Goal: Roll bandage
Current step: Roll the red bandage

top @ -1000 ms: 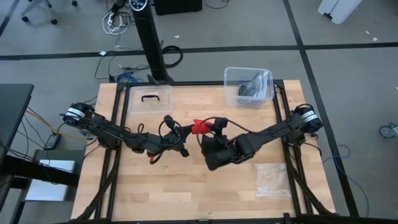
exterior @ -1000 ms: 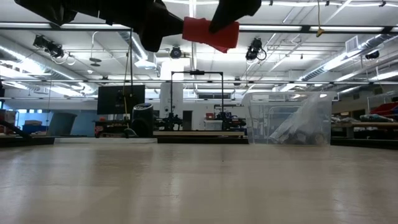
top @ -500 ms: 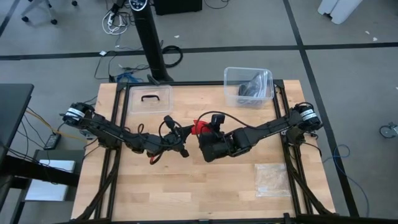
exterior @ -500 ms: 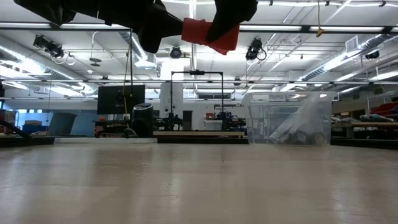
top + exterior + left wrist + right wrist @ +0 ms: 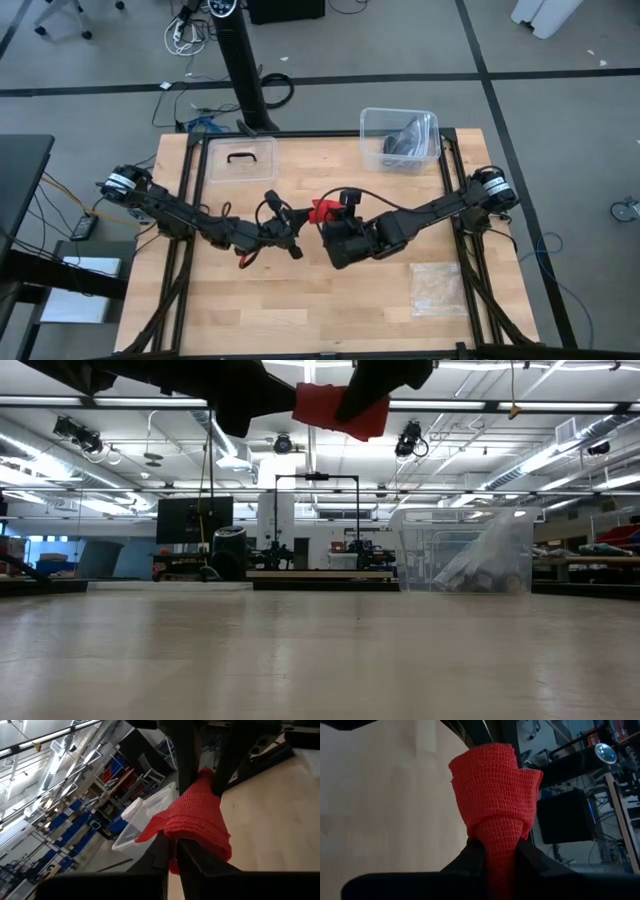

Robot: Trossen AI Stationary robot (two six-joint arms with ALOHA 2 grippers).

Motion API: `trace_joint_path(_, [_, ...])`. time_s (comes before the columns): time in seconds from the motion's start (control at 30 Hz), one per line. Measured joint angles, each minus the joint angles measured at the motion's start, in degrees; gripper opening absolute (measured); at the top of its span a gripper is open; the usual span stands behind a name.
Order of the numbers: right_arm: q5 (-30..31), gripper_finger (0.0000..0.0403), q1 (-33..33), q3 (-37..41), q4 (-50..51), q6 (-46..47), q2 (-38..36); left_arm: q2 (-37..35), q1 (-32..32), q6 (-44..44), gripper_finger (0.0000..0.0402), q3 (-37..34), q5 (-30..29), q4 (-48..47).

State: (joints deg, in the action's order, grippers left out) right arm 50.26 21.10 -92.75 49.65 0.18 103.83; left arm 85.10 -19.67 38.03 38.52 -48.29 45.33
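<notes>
Above the bench's middle both grippers, left [image 5: 296,240] and right [image 5: 338,208], pinch the red bandage [image 5: 322,210], while the clear bin [image 5: 428,128] at the far right corner holds a dark bundle [image 5: 406,139].

High view: we look straight down on the whole table [image 5: 300,310].
Low view: level at tabletop, facing the room.
Wrist views: both close on the bandage [image 5: 200,820].
</notes>
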Motion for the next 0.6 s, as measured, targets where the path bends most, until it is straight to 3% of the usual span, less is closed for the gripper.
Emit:
trace_joint_path(0.23, [-3.35,0.0054,0.6,0.47,6.76,4.62,0.01,-0.07,-0.6,-4.74,0.005,-0.92,-2.19,-0.66])
trace_joint_path(0.37, [-5.11,0.0054,0.7,3.77,6.79,7.89,0.04,-0.09,-0.46,-12.05,0.0052,-4.82,-0.96,-0.67])
trace_joint_path(0.5, [-8.31,0.0054,0.46,10.57,-0.3,8.22,0.08,-0.07,0.15,-19.61,0.0052,-10.07,4.64,7.26])
trace_joint_path(0.6, [-8.63,0.0054,-0.3,16.11,-8.39,4.97,0.18,-0.07,1.65,-26.43,0.005,-11.98,16.96,11.92])
